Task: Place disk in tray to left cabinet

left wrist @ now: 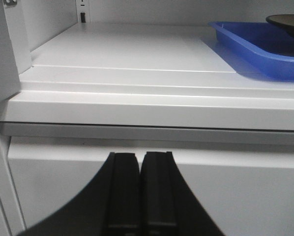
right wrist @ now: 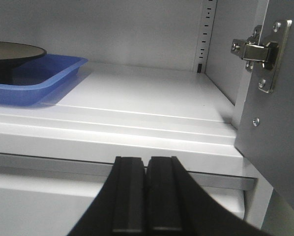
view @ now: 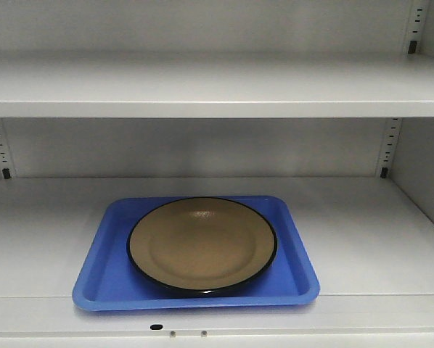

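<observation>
Front view: disk [view: 202, 245] in tray [view: 104, 272], beyond both closed hands.

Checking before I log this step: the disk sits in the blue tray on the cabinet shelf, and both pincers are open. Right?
Not quite. The disk does sit in the blue tray on the cabinet shelf, but both pincers are shut: the left pincer in the left wrist view, the right pincer in the right wrist view, empty.

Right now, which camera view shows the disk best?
The front-facing view: it looks down on the whole disk, round, lying in the tray on the cabinet shelf. The left wrist view shows only a dark sliver of its edge at top right. The right wrist view shows it edge-on at far left, partly cut off.
</observation>
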### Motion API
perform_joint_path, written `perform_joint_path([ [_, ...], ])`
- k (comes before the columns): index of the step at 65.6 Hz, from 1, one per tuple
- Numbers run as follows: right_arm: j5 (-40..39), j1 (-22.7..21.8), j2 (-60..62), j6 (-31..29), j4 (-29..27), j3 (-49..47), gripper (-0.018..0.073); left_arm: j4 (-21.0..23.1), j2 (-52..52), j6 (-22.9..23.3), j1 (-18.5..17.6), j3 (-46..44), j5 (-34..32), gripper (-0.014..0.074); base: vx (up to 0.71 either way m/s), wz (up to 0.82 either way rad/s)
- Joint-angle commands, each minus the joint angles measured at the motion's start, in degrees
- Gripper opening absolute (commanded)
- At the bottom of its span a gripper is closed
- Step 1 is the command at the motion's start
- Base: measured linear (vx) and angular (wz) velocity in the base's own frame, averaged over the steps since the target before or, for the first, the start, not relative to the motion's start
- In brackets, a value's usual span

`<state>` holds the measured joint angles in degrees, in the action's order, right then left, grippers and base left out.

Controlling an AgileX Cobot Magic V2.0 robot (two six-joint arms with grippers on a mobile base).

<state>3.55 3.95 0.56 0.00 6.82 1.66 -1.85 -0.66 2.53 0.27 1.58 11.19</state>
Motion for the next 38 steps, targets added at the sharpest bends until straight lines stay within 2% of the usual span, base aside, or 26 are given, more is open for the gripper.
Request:
perform_joint_path([
  [1,-4.64,0.0,0.66,-0.31,0.24,1.24,-0.0008,-0.04,-0.32,0.13,0.05,1.09,-4.52,-0.0006,0.0,0.0],
  [38,-4.38,0.0,0.66,-0.31,0.24,1.24,-0.0008,-0.04,-0.32,0.13,0.05,1.09,-4.52,-0.0006,0.0,0.0],
])
